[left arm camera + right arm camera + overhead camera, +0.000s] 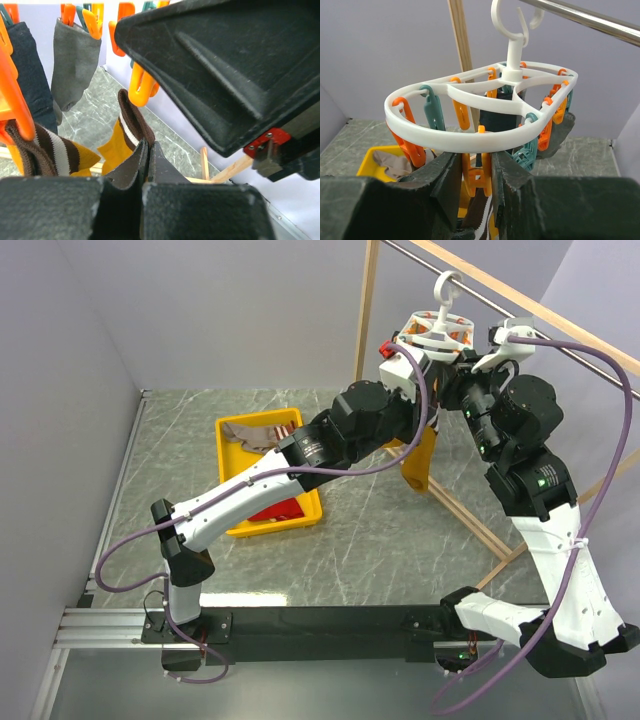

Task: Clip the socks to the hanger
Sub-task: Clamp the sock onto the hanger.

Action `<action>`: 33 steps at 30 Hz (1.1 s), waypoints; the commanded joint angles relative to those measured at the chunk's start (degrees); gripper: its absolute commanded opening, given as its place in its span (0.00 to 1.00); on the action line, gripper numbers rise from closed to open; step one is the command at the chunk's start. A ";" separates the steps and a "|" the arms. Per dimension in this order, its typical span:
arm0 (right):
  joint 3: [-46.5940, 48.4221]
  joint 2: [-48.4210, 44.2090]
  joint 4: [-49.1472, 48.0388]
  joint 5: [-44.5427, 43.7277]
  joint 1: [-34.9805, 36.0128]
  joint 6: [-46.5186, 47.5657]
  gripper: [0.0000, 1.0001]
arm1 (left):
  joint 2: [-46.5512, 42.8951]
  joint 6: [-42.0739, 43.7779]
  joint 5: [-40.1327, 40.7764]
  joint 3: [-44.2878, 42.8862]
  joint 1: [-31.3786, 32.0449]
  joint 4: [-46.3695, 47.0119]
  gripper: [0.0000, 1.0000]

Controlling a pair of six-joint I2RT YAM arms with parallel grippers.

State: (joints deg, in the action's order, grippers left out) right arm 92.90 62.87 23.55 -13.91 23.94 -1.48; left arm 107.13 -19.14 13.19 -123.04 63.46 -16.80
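1. At the near edge of the table (400, 540) stand both arm bases. Behind them, a yellow bin (228, 440) holds loose socks (262, 433).
2. Higher up, the left gripper (149, 150) is closed tight on the brown cuff of a mustard sock (117, 147), just under an orange clip (140, 87).
3. The right gripper (476, 165), jaws barely apart, pinches that clip where it hangs from the white hanger (440, 140).
4. Beyond, a grey sock (75, 65) and a navy sock (30, 65) hang clipped. The hanger's hook sits on the metal rod (590, 20).

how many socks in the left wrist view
4: navy sock far left, grey sock beside it, striped mustard sock lower left, brown-cuffed sock in left gripper. More may be hidden.
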 commanded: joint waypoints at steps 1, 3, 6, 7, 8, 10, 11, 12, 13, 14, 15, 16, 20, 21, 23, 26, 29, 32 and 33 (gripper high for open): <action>-0.18 -0.47 -2.54 -0.15 -0.39 0.51 0.00 | -1.40 1.12 0.78 -2.03 0.43 3.52 0.01; -0.27 -0.56 -2.55 -0.15 -0.48 0.51 0.00 | -1.31 1.21 0.35 -2.11 0.52 3.53 0.01; 0.00 -0.47 -2.46 0.11 -0.48 0.42 0.00 | -1.31 1.47 0.08 -2.20 0.79 3.88 0.00; 0.08 -0.38 -2.37 0.11 -0.48 0.42 0.00 | -1.31 1.64 0.17 -2.20 0.87 3.96 0.01; 0.00 -0.47 -2.37 0.03 -0.48 0.42 0.00 | -1.31 1.73 0.60 -2.37 1.05 3.97 0.01; -0.27 -0.47 -2.46 -0.06 -0.39 0.59 0.00 | -1.31 2.08 0.52 -2.46 1.05 4.05 0.01; -0.35 -0.56 -2.46 0.02 -0.39 0.60 0.00 | -1.40 2.17 0.52 -2.55 1.05 4.23 0.01; -0.44 -0.56 -2.46 0.03 -0.48 0.68 0.00 | -1.49 2.26 0.43 -2.73 1.14 4.32 0.01; -0.44 -0.64 -2.46 -0.06 -0.48 0.60 0.00 | -1.49 2.52 0.26 -2.99 1.05 4.40 0.01; -0.44 -0.73 -2.46 -0.06 -0.48 0.60 0.00 | -1.49 2.61 0.17 -3.25 1.05 4.40 0.00; -0.53 -0.82 -2.54 0.02 -0.48 0.60 0.00 | -1.31 2.61 0.08 -3.43 1.05 4.40 0.01; -0.62 -0.82 -2.72 0.11 -0.48 0.60 0.00 | -1.31 2.70 0.17 -3.78 1.05 4.32 0.00; -0.79 -0.91 -2.81 -0.32 -0.39 0.86 0.00 | -1.57 2.96 1.13 -3.35 1.22 4.23 0.01; -0.71 -0.82 -2.72 -0.41 -0.48 0.95 0.00 | -2.01 3.05 1.31 -3.00 1.14 4.49 0.00; -0.62 -0.73 -2.63 -0.50 -0.39 0.95 0.00 | -2.45 3.14 1.75 -2.21 1.14 5.11 0.01; -0.71 -0.65 -2.63 -0.59 -0.39 0.95 0.00 | -2.72 3.58 2.54 -2.20 1.14 5.11 0.01; -0.53 -0.56 -2.72 -0.41 -0.39 0.95 0.00 | -2.89 3.93 3.24 -2.37 1.14 5.11 0.01; -0.62 -0.73 -2.72 -0.41 -0.39 2.51 0.00 | -2.89 4.19 4.03 -2.99 1.14 4.67 0.01; -0.79 -0.82 -2.81 -0.50 -0.30 2.88 0.00 | -2.98 4.28 4.38 -3.08 1.14 4.67 0.01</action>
State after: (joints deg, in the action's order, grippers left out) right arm 92.23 62.85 23.29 -13.91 23.94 -0.82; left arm 107.11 -16.08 15.49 -124.09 64.23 -14.44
